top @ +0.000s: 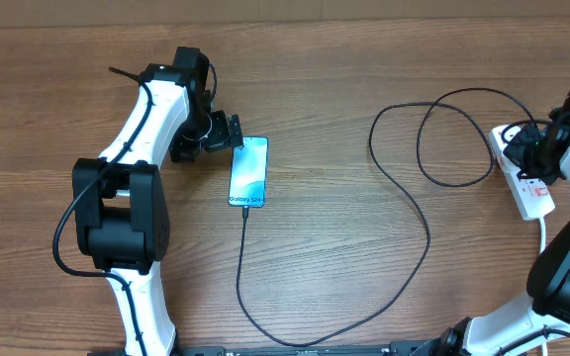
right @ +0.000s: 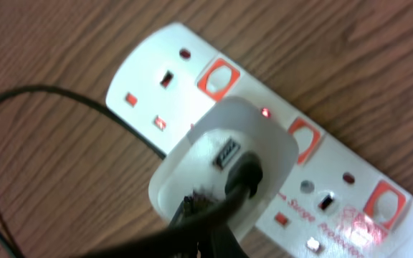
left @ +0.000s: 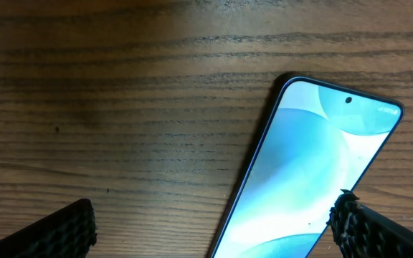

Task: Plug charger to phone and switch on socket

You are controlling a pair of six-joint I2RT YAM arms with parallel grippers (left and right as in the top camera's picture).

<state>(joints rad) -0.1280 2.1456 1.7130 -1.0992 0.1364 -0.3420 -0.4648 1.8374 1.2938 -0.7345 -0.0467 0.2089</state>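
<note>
The phone (top: 248,171) lies flat with its light-blue screen lit. The charger (top: 427,237), a thin black cable, runs from the phone's near end in a wide loop to the socket (top: 532,193) at the right edge. My left gripper (top: 234,133) is open at the phone's far end. In the left wrist view the phone (left: 314,179) lies between the spread fingers (left: 63,233). My right gripper (right: 205,228) is shut, a dark blur with its tip against the white adapter (right: 192,168) plugged into the socket (right: 156,79). The charger (right: 41,97) leaves that adapter's port.
The socket's red switches (right: 217,77) sit beside each outlet, and a small red light (right: 265,112) glows near the adapter. The socket's white cord (top: 545,229) trails toward the front right. Both arm bases stand along the table's front edge.
</note>
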